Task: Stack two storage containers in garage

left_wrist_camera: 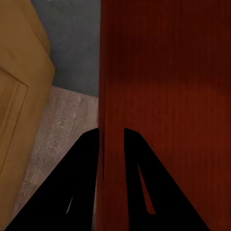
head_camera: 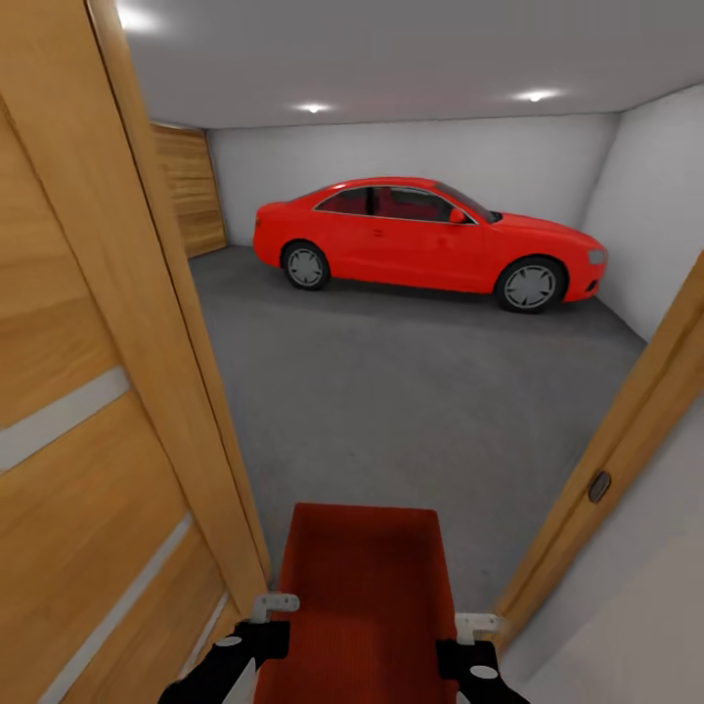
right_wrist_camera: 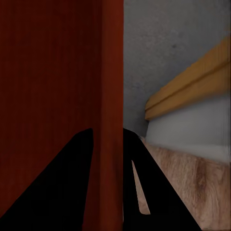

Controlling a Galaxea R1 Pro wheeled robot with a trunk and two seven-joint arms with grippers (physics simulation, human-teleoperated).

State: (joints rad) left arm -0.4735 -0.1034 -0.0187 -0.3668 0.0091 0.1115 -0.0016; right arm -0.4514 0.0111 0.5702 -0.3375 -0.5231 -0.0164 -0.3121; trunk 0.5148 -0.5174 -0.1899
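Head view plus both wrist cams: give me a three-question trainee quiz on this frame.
1. True or false: the orange-red rectangular open-top plastic bin rests on the dark grey speckled floor.
2. Which wall of the bin does each hand pinch: left hand, right hand?
3. Multiple choice: the red car stands A) ahead, by the far white wall; B) behind the wooden door; C) on light wood planks.

Key: 1 false, it is carried between both hands. 2 each hand pinches the side wall nearest it. 3 A.
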